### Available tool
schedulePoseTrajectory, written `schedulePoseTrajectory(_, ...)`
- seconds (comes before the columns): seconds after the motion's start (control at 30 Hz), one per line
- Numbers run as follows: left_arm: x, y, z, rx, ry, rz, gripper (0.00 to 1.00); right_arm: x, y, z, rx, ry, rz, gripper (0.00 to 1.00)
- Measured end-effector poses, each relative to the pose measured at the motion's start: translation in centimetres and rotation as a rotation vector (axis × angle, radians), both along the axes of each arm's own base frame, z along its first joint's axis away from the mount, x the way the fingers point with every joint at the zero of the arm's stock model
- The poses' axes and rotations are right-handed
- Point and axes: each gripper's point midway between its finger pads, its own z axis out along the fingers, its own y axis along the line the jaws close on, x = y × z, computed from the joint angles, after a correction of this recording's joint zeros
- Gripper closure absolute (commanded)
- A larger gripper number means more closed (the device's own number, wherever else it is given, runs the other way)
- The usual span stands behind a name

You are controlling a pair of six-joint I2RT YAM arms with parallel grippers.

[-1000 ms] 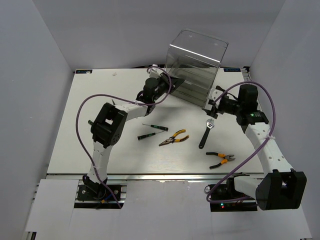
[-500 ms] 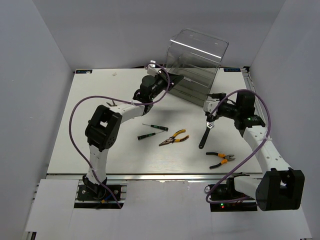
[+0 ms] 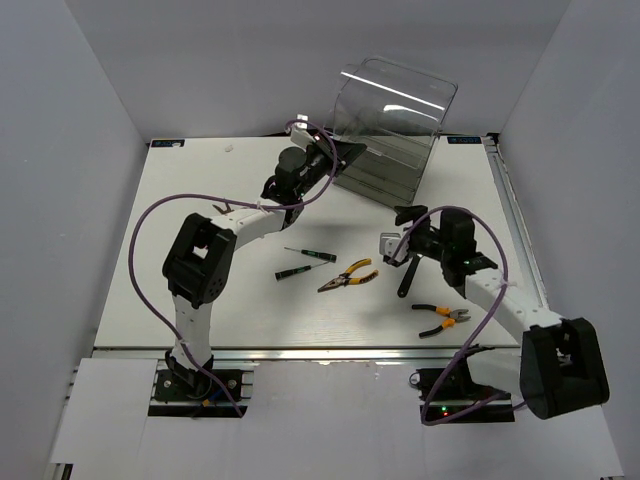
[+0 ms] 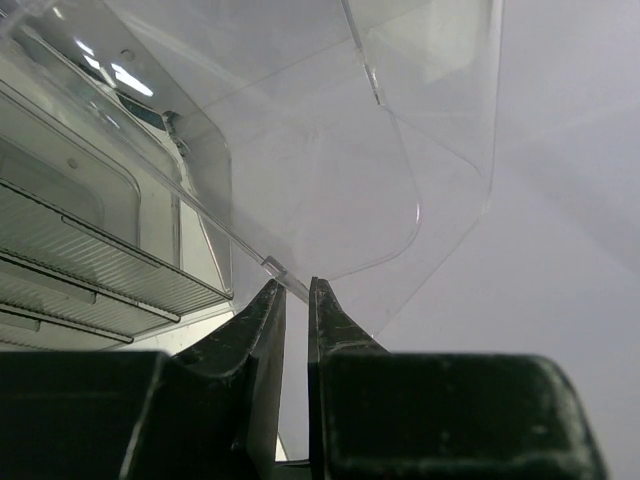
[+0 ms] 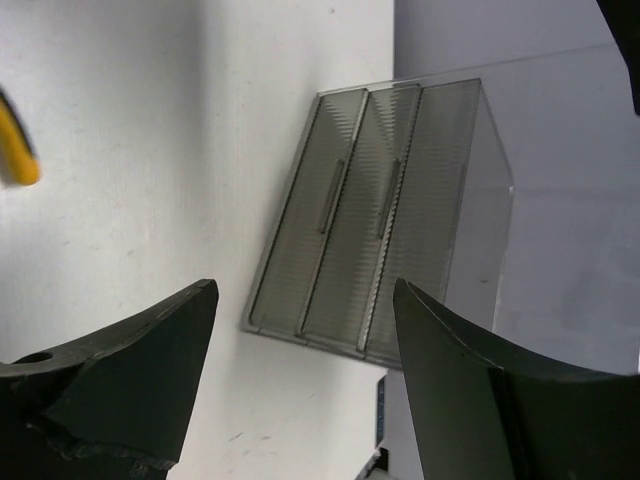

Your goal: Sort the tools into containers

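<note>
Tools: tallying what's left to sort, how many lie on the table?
5. Two screwdrivers left of centre, pliers beside them, wrench by the right gripper, cutters nearest the front. The drawers could hide more.

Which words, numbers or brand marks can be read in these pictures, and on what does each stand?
None can be read.
The cabinet bears no label in any view.
Any marks on the wrench, pliers and cutters are too small to read.
</note>
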Motion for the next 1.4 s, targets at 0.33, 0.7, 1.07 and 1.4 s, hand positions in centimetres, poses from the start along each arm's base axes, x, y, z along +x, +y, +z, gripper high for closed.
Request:
schedulePoseTrajectory(0.33, 0.0, 0.0, 0.0, -0.004, 0.001, -0.001, 1.0, 6.2, -0.7, -0.2, -0.041, -0.194, -0.227, 0.21)
schedulePoseTrajectory(0.7, -0.2, 0.1, -0.2, -0.012, -0.008, -0.002, 1.0, 9.4, -2.0, 4.5, 0.029, -0.462, -0.381, 0.12)
schedulePoseTrajectory(1.07, -0.3, 0.1, 0.1, -0.024, -0.013, -0.003, 1.0, 10.3, -2.3, 5.6, 0.048, -0.581, -0.433, 0.11)
schedulePoseTrajectory(1.4, -0.5, 0.3, 0.7, -0.051, -0.021, -0.002, 0.83, 9.9, -0.6, 7.2, 0.089, -0.608, -0.408, 0.11)
